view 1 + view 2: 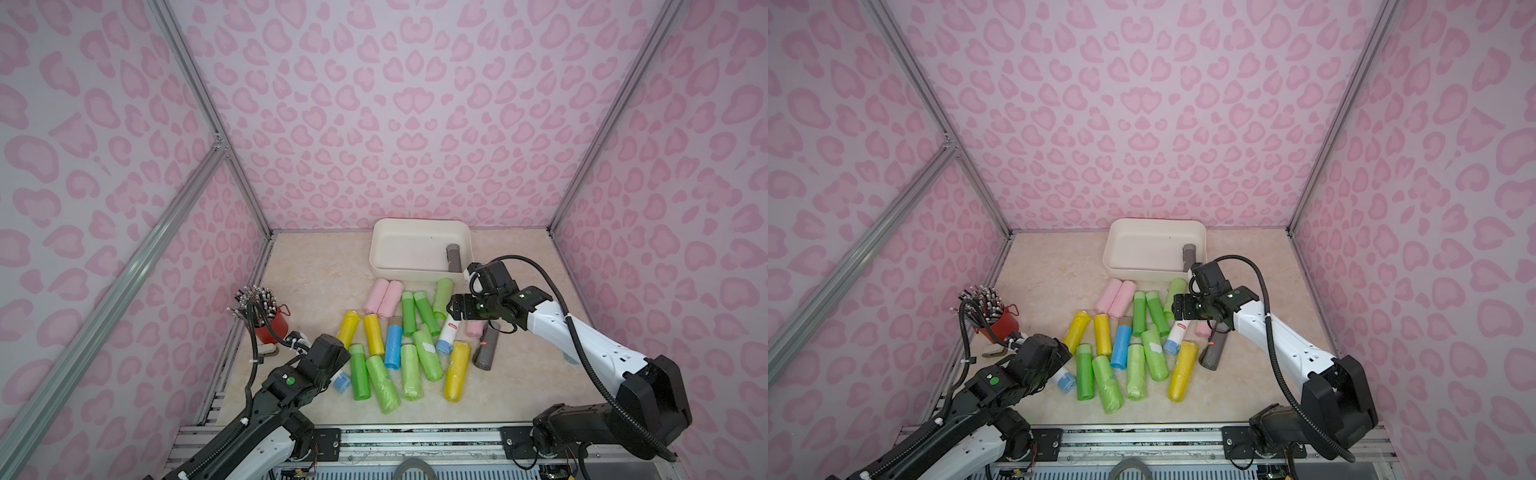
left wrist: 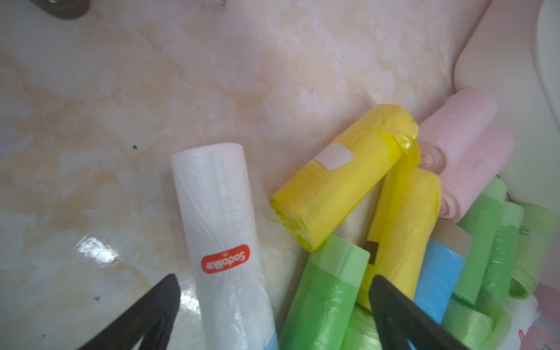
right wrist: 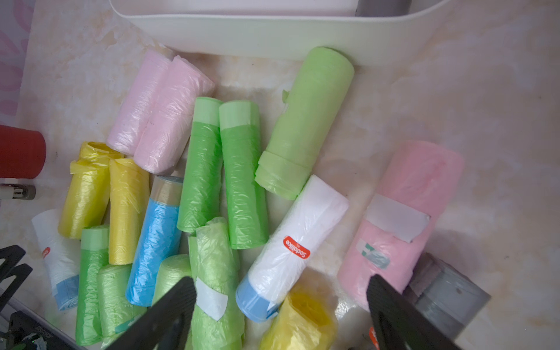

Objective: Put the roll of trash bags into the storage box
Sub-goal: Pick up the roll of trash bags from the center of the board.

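The cream-white storage box [image 1: 377, 249] [image 1: 1111, 249] stands at the back of the table, with one grey roll [image 1: 455, 258] lying inside by its right wall. Several rolls of trash bags in green, yellow, pink, blue, white and grey lie in a heap [image 1: 409, 365] in front of it. My left gripper [image 2: 272, 277] is open just above a white roll with a red label [image 2: 222, 230] and a green roll [image 2: 327, 291], at the heap's left edge. My right gripper [image 3: 281, 278] [image 1: 454, 309] hangs open over another white roll with a blue end [image 3: 291, 242], a yellow roll [image 3: 300, 321] and a pink roll [image 3: 403, 212].
A red cup of pencils [image 1: 272, 326] stands at the left wall, with a small metal object [image 1: 268, 352] beside it. A grey roll [image 1: 487, 347] lies at the heap's right edge. Pink patterned walls close three sides, and a metal rail [image 1: 415, 438] runs along the front.
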